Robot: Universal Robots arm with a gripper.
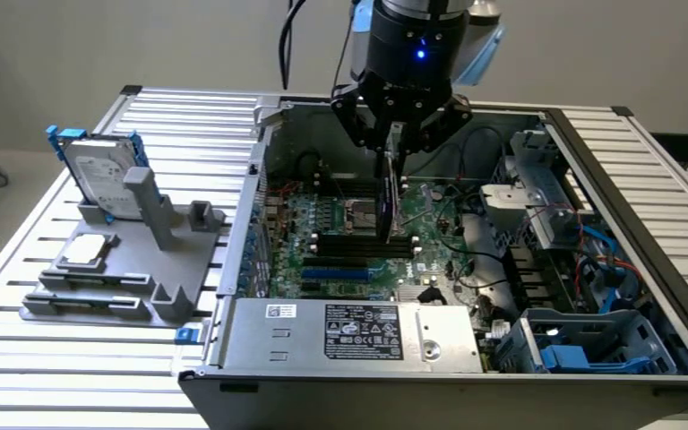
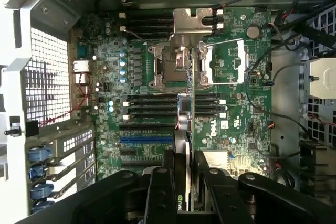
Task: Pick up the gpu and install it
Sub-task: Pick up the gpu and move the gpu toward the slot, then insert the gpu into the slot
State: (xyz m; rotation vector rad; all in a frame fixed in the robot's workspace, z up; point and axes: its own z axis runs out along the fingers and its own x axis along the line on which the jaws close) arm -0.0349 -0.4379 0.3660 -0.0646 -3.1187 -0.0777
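I see gripper [image 1: 396, 134] [image 2: 184, 178] clamped on the gpu [image 1: 393, 193] [image 2: 181, 140]. The card hangs upright, edge-on, inside the open case [image 1: 320, 336], over mid motherboard [image 1: 338, 235] [image 2: 236, 93]. Board contact: can't tell.

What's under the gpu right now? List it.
Held edge-on in the claw, the gpu hangs over the motherboard: processor socket and black memory slots show beside it. The strip of board directly beneath the card is covered.
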